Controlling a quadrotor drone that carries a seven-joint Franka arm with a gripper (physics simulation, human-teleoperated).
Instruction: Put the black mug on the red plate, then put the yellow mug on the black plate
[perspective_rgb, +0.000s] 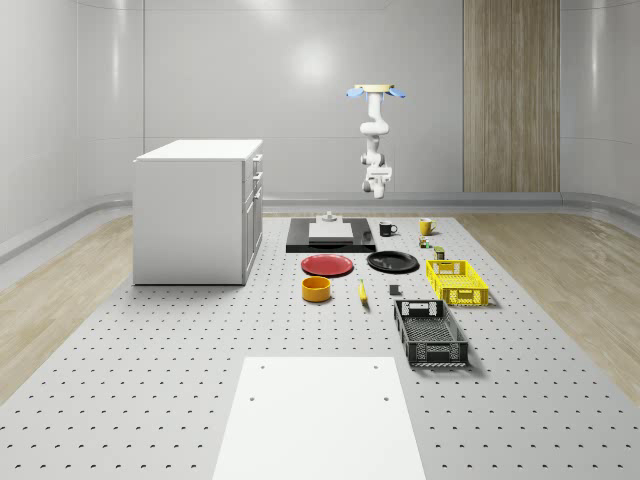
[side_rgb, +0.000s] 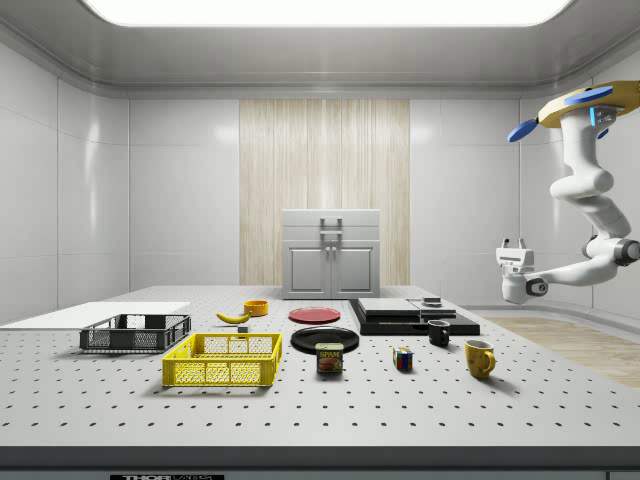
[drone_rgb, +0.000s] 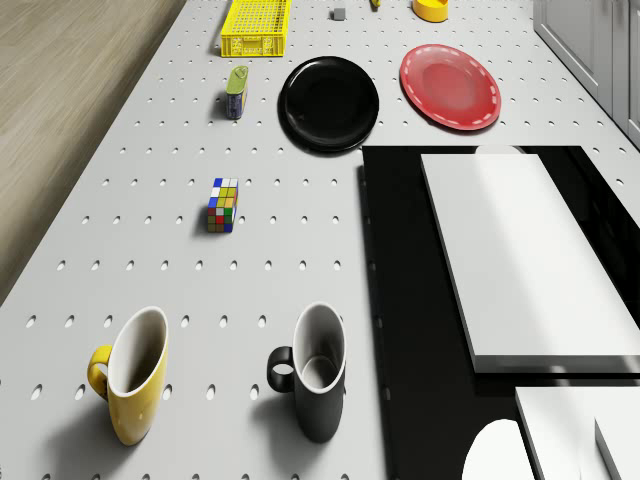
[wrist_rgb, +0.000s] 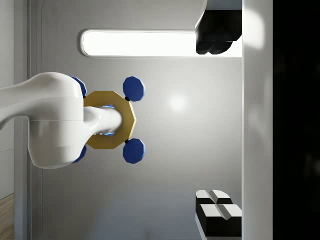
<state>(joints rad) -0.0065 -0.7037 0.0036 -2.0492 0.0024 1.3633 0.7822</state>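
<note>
Listed from the side view's left: flat red round plate (side_rgb: 314, 314), glossy black round plate (side_rgb: 324, 338), a labelled tin (side_rgb: 329, 358) whose lettering cannot be read, black ceramic mug (side_rgb: 439, 333) upright just beside the black slab's (drone_rgb: 400, 300) edge, and yellow ceramic mug (side_rgb: 479, 358) upright with bare perforated table (side_rgb: 420, 400) around it. The drone (side_rgb: 580, 105) is seen hovering high past the mugs. The gripper (side_rgb: 514, 242) is turned upward, its fingers spread wide with nothing held.
</note>
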